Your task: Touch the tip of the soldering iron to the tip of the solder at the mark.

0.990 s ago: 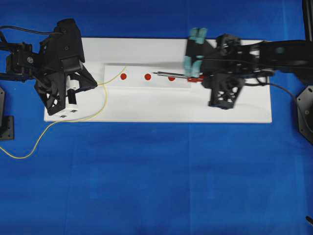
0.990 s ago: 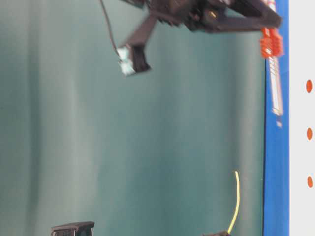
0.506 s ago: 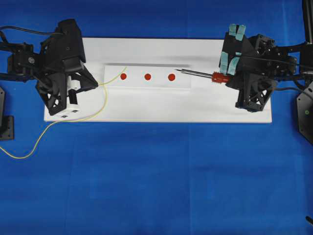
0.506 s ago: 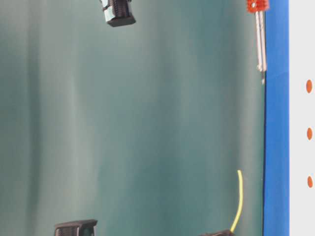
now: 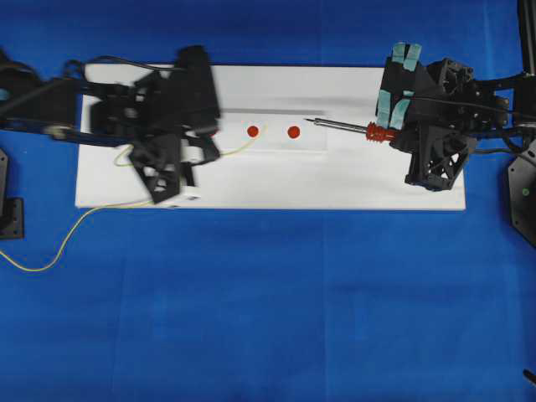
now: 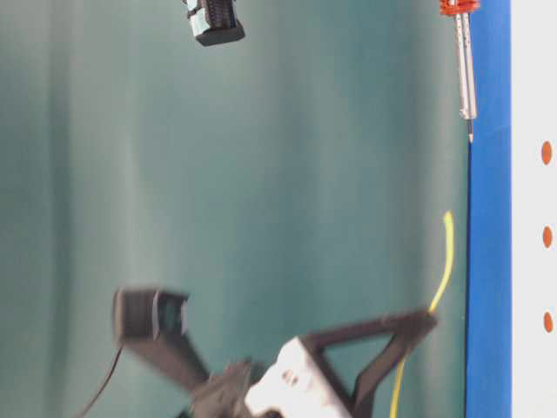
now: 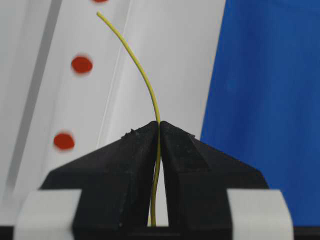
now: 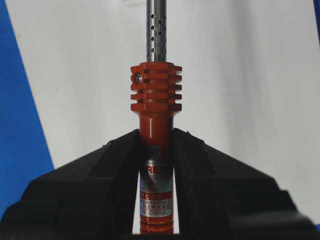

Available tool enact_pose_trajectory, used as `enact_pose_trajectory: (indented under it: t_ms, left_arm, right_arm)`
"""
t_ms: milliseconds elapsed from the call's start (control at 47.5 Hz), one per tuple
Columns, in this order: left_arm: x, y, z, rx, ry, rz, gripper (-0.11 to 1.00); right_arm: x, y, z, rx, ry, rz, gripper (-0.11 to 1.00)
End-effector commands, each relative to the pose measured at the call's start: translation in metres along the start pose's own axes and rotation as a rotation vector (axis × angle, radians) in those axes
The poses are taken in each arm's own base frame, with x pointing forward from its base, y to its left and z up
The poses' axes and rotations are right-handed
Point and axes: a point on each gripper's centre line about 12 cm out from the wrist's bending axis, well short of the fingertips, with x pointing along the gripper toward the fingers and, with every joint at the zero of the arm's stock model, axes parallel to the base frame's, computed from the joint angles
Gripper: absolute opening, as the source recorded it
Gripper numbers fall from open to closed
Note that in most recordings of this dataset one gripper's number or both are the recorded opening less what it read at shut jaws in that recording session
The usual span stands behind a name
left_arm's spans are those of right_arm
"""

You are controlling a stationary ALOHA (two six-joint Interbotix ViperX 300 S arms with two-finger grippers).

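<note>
Two arms grip tools — solder point(image 7: 142, 75) left, soldering iron point(image 8: 156, 130) right.

The solder point(image 5: 243, 146) is held by the left gripper point(image 5: 203, 149). At three o'clock of the red dots point(image 5: 293, 132), the soldering iron point(image 5: 347, 127) is clamped by the right gripper point(image 5: 394, 132).

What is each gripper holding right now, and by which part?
The left gripper pinches the solder a little behind its free end. The right gripper clamps the soldering iron by its orange-red handle.

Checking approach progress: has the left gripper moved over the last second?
Yes. The left gripper carried the solder rightward along the white board, covering the leftmost red mark.
</note>
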Motion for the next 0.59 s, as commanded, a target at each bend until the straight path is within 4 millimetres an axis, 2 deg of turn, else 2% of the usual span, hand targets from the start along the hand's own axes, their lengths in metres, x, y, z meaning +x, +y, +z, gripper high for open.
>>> enact_pose_trajectory:
  t_ms: [0,337,569]
  left_arm:
    - [0.014,-0.003,0.015,0.004,-0.026,-0.005,0.02]
    - [0.058,-0.001,0.011,-0.004,-0.04,-0.005,0.02]
    - [0.065,0.007,0.006,-0.019,-0.032,0.008,0.02]
  right_arm:
    - [-0.003,0.001,0.005,-0.001,-0.024,0.005,0.06]
    - [0.0,0.002,0.005,-0.001,-0.039,0.011,0.06]
    - [0.003,0.002,0.004,0.002,-0.036,0.013,0.06]
